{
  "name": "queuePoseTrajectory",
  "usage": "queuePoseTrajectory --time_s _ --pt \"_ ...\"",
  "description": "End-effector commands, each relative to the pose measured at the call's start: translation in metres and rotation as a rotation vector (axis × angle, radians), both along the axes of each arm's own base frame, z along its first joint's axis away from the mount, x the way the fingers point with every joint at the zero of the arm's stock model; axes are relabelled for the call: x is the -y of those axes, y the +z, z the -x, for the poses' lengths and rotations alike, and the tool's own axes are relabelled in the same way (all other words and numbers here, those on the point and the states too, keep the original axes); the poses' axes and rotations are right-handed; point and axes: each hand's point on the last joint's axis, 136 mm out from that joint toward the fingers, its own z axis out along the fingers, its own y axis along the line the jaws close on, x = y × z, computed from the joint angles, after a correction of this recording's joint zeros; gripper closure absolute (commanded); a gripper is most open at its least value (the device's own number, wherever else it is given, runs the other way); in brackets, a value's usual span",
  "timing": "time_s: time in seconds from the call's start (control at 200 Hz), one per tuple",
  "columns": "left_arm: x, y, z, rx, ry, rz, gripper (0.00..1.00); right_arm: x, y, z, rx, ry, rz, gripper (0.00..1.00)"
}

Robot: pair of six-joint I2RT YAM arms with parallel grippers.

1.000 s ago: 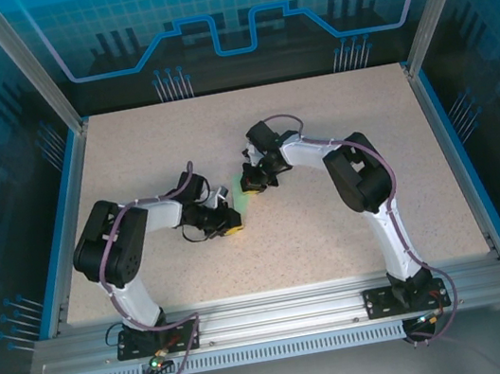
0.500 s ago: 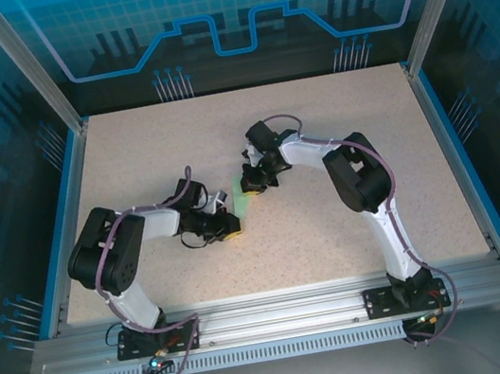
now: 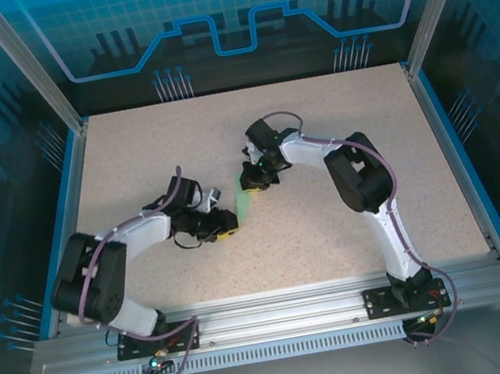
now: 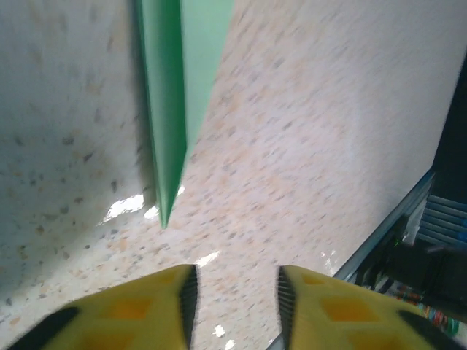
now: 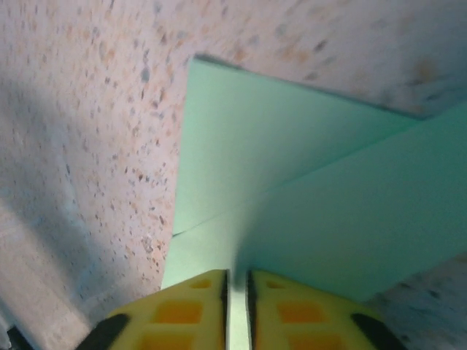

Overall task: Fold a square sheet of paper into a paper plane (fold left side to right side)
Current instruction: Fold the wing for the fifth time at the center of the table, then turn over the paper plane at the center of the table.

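Letting go: the left gripper (image 4: 235, 292) has just opened, and its elbow has swung back toward the near edge.
Its yellow fingers stand apart over bare table (image 4: 328, 109) with nothing between them. The paper (image 4: 171, 87), already a slim folded dart, lies just ahead, tip toward them. Beyond it, the right gripper (image 5: 237, 288) sits on the paper's far end, fingers a sliver apart with green in the gap; gripped or freed, I cannot tell. Likely one crease is done.

Speckled beige table (image 3: 333, 221), folded mint-green paper (image 3: 245, 205) flat on it.
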Motion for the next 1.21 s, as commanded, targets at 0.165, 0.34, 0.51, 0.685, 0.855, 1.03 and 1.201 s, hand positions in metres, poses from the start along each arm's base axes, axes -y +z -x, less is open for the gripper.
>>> queuePoseTrajectory --time_s 0.165,0.34,0.51,0.685,0.855,1.03,1.201 --pt "-0.061 0.076 -0.051 0.321 0.303 -0.128 0.31 0.035 0.073 0.003 0.121 -0.187 0.125 0.48" --pt "-0.078 0.082 -0.058 0.356 0.385 -0.163 0.24 0.022 0.072 0.024 0.076 -0.236 0.192 0.43" --pt "-0.08 0.072 -0.054 0.333 0.389 -0.159 0.22 0.005 0.049 0.027 0.013 -0.216 0.215 0.44" --pt "-0.082 0.07 -0.052 0.328 0.389 -0.163 0.21 -0.006 0.033 0.033 -0.008 -0.171 0.268 0.52" --pt "-0.083 0.073 -0.052 0.336 0.384 -0.172 0.2 -0.007 0.05 0.035 0.032 -0.143 0.228 0.88" --pt "-0.085 0.078 -0.054 0.349 0.38 -0.186 0.19 -0.004 0.101 0.044 0.14 -0.057 0.162 1.0" --pt "-0.085 0.084 -0.057 0.368 0.378 -0.189 0.17 0.008 0.104 0.069 0.116 -0.014 0.003 1.0"
